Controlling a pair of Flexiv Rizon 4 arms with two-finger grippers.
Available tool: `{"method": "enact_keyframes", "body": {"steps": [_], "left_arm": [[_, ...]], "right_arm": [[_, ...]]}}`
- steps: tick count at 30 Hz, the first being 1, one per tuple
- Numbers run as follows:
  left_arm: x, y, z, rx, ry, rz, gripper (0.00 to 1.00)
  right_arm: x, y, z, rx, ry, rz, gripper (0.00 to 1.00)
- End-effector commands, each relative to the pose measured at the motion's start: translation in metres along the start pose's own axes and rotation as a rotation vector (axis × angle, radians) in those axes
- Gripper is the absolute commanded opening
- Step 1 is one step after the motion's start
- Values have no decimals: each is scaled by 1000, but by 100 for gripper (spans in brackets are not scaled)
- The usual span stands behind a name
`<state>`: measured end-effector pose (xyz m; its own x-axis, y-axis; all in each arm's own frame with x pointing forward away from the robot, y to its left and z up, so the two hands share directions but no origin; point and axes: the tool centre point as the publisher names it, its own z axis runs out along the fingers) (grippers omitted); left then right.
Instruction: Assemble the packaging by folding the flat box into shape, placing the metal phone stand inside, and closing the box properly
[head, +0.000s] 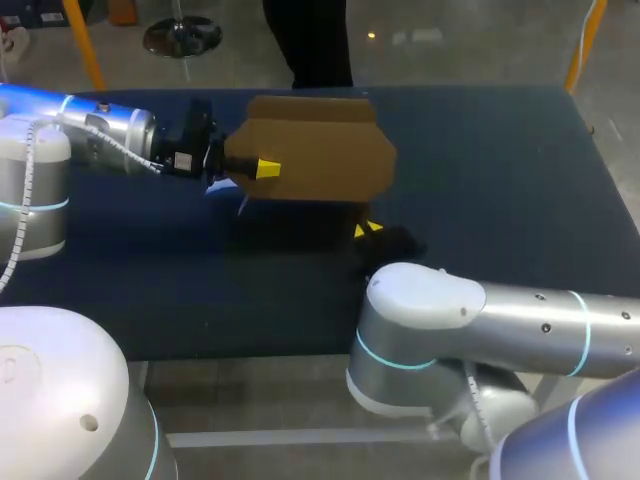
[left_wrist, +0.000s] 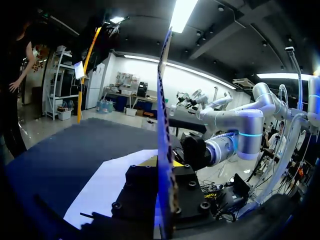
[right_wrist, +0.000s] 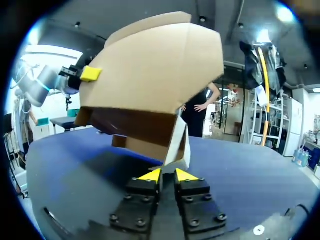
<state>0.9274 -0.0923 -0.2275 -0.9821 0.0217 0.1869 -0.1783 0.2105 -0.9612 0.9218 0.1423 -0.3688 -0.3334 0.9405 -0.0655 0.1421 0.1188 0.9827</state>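
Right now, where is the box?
In the head view the box is held up over the far middle of the table, the left gripper shut on its left edge and the right gripper just under its near right corner.

No legible text, labels or numbers anywhere.

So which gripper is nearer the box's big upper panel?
Left. The left gripper is clamped on the upper panel at its side edge. The right gripper sits under the box, by the small lower flap.
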Motion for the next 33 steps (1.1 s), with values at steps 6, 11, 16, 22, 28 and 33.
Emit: {"method": "enact_keyframes", "body": {"steps": [6, 11, 16, 22, 28, 33], "left_arm": [[0, 0, 0, 0, 2, 0, 0], [0, 0, 0, 0, 2, 0, 0], [0, 0, 0, 0, 2, 0, 0], [0, 0, 0, 0, 2, 0, 0], [0, 0, 0, 0, 2, 0, 0], [0, 0, 0, 0, 2, 0, 0]], "right_arm": [[-14, -7, -13, -12, 175, 29, 2], [-17, -7, -16, 22, 276, 31, 43], [-21, -5, -24, 26, 359, 34, 55], [-26, -3, -34, 43, 468, 30, 69], [-30, -2, -44, 54, 574, 14, 76], [-31, -4, -51, 76, 666, -24, 76]]}}
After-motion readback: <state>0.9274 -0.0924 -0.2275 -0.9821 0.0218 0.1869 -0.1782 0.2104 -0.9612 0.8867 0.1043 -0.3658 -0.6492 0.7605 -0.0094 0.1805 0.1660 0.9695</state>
